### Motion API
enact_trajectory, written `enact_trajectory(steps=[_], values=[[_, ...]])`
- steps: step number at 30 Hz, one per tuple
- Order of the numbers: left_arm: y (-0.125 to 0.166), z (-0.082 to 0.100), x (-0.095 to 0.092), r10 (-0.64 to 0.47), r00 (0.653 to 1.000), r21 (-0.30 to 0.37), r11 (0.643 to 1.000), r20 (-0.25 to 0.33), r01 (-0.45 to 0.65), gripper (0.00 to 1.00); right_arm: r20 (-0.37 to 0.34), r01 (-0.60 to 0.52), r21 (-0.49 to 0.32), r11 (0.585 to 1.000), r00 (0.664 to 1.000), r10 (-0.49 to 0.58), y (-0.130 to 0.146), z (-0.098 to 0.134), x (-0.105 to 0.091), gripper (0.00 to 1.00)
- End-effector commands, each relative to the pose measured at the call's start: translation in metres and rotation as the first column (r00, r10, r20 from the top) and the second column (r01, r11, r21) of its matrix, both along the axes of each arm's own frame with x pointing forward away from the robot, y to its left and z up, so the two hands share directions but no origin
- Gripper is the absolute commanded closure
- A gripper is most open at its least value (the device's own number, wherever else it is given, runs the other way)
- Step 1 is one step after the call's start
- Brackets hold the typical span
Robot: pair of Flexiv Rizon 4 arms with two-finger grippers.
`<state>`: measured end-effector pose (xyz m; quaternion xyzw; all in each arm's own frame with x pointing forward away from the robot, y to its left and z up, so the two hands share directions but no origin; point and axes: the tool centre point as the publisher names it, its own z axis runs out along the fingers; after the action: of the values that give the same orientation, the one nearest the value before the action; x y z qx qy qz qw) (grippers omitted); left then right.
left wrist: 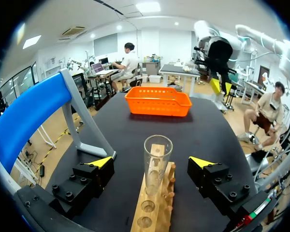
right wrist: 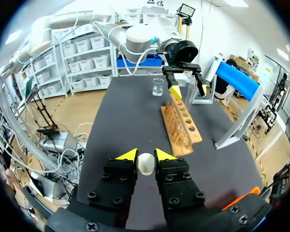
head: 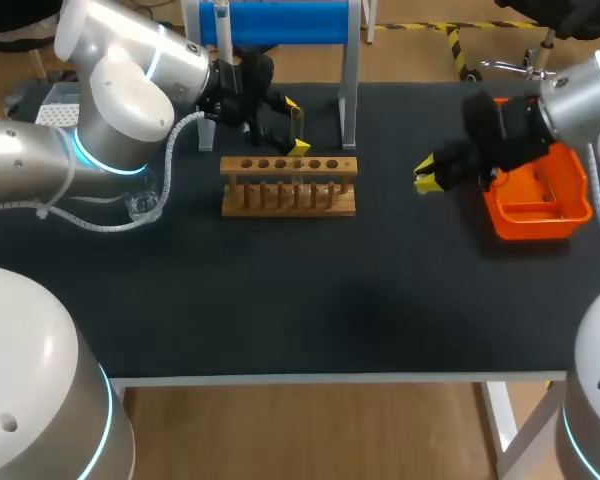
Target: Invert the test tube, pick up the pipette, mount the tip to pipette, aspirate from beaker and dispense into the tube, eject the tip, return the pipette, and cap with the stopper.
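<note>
Test tube [left wrist: 157, 159]: upright, mouth up, seated in a hole of the wooden rack [left wrist: 154, 212] toward the back of the dark surface [head: 280, 290]. No liquid level can be made out through the glass.

Left gripper [left wrist: 151, 162]: spread wide, one finger on each side of the tube, neither touching the glass. Likely posted there to bracket or steady the tube so it stays put under a push from above.

Stopper [right wrist: 146, 164]: small, white, rounded, pinched between the yellow tips of the right gripper [right wrist: 146, 155]. That gripper hangs over the surface just beside the orange basket [head: 580, 195], well apart from the rack. Held at the tips, the stopper's free end is exposed for seating.

Pipette [head: 221, 30]: hangs on the blue stand [head: 280, 22] behind the rack, so capping reads as the step in hand.

Beaker [right wrist: 158, 87]: past the rack's far end, beside the left arm, out of the right arm's path to the tube
</note>
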<state>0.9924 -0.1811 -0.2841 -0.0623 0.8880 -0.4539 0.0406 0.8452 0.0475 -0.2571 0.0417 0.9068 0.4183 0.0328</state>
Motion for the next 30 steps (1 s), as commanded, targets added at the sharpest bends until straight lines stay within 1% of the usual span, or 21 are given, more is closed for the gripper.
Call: enact_trajectory(steps=[1, 6, 8, 13, 16, 18, 22, 30], values=[[-0.001, 0.0, 0.0, 0.002, 1.0, 0.002, 1.0, 0.0, -0.002, 0.0, 0.011, 0.002, -0.017, 1.0, 1.0, -0.002, 0.02, 0.011, 0.019, 1.0], [-0.001, 0.0, 0.0, 0.002, 1.0, 0.002, 1.0, 0.0, -0.002, 0.0, 0.021, -0.001, -0.031, 1.0, 1.0, 0.001, 0.049, 0.023, 0.043, 1.0], [-0.001, 0.0, 0.0, 0.002, 1.0, 0.002, 1.0, 0.0, -0.002, 0.0, 0.023, -0.001, -0.051, 0.999, 1.0, 0.002, 0.061, 0.024, 0.052, 1.0], [-0.001, 0.0, 0.0, 0.002, 1.0, 0.002, 1.0, 0.0, -0.002, 0.0, 0.022, -0.002, -0.066, 0.998, 1.0, 0.003, 0.089, 0.027, 0.076, 1.0], [-0.001, 0.0, 0.0, 0.002, 1.0, 0.002, 1.0, 0.0, -0.002, 0.0, 0.028, -0.004, -0.081, 0.997, 1.0, 0.007, 0.103, 0.03, 0.087, 1.0], [-0.001, 0.0, 0.0, 0.002, 1.0, 0.002, 1.0, 0.0, -0.002, 0.0, 0.035, -0.007, -0.097, 0.995, 0.999, 0.011, 0.111, 0.032, 0.093, 1.0], [-0.001, 0.0, 0.0, 0.002, 1.0, 0.002, 1.0, 0.0, -0.002, 0.0, 0.039, -0.012, -0.105, 0.994, 0.999, 0.016, 0.125, 0.035, 0.105, 1.0], [-0.001, 0.0, 0.0, 0.002, 1.0, 0.002, 1.0, 0.0, -0.002, 0.0, 0.041, 0.013, -0.113, 0.993, 0.999, -0.009, 0.14, 0.038, 0.123, 1.0]])
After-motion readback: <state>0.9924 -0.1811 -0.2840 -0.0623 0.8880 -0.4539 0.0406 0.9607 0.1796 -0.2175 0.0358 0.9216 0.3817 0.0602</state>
